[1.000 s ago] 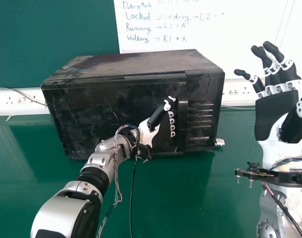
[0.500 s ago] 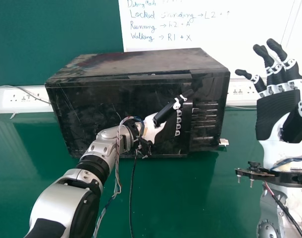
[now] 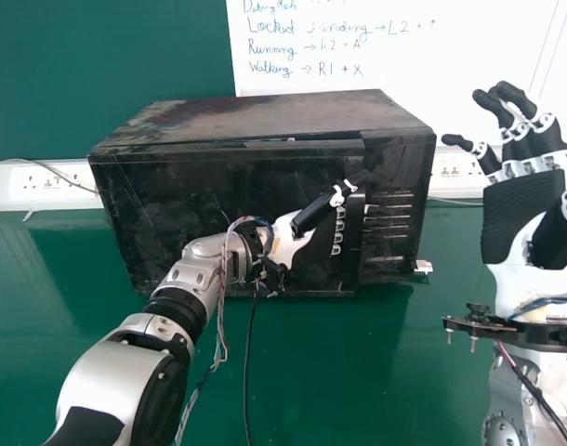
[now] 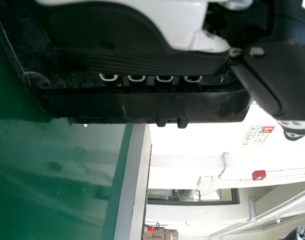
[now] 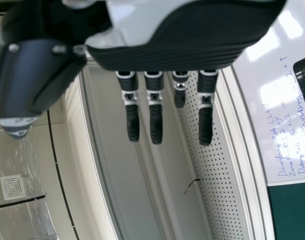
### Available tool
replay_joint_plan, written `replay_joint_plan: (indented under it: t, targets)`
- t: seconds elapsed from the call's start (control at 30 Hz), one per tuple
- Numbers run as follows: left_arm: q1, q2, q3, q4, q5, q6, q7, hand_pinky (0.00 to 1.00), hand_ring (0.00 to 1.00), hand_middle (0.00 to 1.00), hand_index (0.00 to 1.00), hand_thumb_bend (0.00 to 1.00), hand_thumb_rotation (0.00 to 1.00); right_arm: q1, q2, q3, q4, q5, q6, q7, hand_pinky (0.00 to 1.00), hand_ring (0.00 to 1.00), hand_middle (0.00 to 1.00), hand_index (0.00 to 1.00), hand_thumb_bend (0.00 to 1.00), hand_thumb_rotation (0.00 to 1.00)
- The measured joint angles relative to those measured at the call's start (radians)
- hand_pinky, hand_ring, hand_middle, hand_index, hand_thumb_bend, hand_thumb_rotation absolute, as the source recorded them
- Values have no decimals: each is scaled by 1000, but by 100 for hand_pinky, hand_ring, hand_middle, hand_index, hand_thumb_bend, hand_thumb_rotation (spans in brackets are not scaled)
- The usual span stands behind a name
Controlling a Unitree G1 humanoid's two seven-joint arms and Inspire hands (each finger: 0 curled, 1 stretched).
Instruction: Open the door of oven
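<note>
The black oven [image 3: 237, 172] stands on the green table, its door front facing me. In the head view my left hand [image 3: 289, 240] is at the right part of the door, its thumb lying across the upright door handle [image 3: 350, 255]. My left hand [image 4: 142, 57] has its fingers bent behind the edge of the handle [image 4: 142, 106], their tips hidden. Whether the door stands slightly ajar I cannot tell. My right hand [image 3: 519, 218] is raised at the right, apart from the oven, fingers straight; the right hand [image 5: 167, 47] holds nothing.
Behind the oven run white socket strips [image 3: 44, 186] and a whiteboard [image 3: 469, 56] with writing. A cable [image 3: 249, 372] hangs from my left wrist over the green tabletop [image 3: 358, 372]. A small white piece [image 3: 423, 267] sits by the oven's lower right corner.
My left hand has moved right, closer to the handle, and its thumb has come across it. The oven and wall have shifted slightly right in view. The right hand has stayed nearly still.
</note>
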Motion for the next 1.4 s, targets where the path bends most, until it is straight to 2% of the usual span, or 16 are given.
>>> replay_joint_plan:
  t: [0.43, 0.57, 0.9, 1.1, 1.27, 1.4]
  targets:
    - [0, 2, 1, 0, -1, -3, -13, 52, 68, 74, 74, 100, 77, 0, 0, -3, 12, 12, 1, 2, 98, 98, 96, 91, 100, 98]
    - [0, 8, 1, 0, -1, -5, -42, 52, 71, 76, 74, 100, 78, -1, 0, -3, 24, 13, 0, 3, 96, 98, 96, 91, 100, 98]
    - [3, 24, 0, 1, 1, -22, -131, 47, 65, 74, 71, 100, 78, -7, -1, -4, 25, 13, -1, 3, 98, 99, 97, 91, 100, 100]
    - [16, 25, -2, 0, 2, -63, -132, 49, 66, 74, 69, 100, 80, -9, -3, -6, 26, 13, -1, 3, 97, 98, 97, 90, 100, 99]
    - [23, 26, -9, -5, 6, -93, -132, 50, 66, 76, 75, 100, 85, -9, -3, -7, 27, 13, -1, 3, 97, 99, 98, 91, 100, 98]
    - [28, 34, -28, -12, 11, -121, -147, 48, 66, 76, 76, 100, 85, -9, -3, -7, 27, 12, -2, 3, 96, 98, 97, 90, 100, 97]
